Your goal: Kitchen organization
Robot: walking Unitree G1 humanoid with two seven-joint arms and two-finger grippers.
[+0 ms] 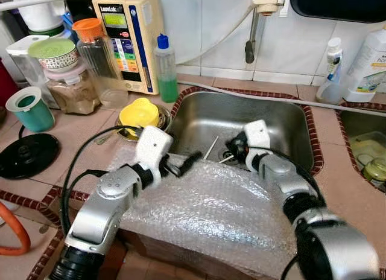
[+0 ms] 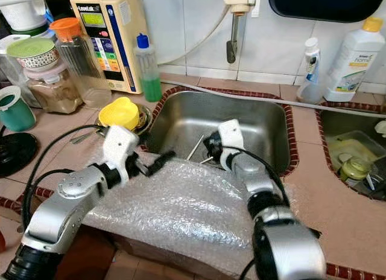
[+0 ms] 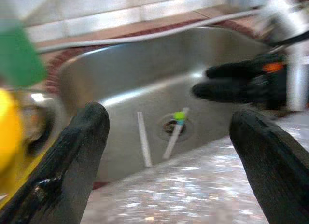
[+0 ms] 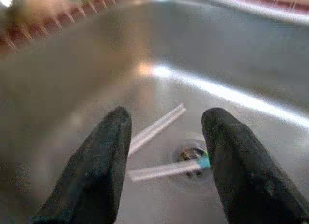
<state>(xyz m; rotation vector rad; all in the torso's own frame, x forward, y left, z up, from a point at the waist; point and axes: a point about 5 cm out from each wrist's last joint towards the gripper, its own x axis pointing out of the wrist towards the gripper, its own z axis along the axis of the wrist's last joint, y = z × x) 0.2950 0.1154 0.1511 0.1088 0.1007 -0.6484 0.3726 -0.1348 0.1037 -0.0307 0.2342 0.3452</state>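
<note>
Tiled tabletop (image 1: 72, 132) surrounds a steel sink (image 1: 283, 120), its near edge draped in bubble wrap (image 1: 211, 207). 2 pale sticks (image 4: 157, 130) lie on the sink floor by the drain (image 3: 170, 126). Right pincer (image 4: 166, 161), fingers apart, hangs just above them, far nearer than the left pincer (image 3: 169, 151), also apart, over the wrap.

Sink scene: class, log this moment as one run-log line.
right pincer: open, above straws in sink | left pincer: open, over bubble wrap | nothing held
</note>
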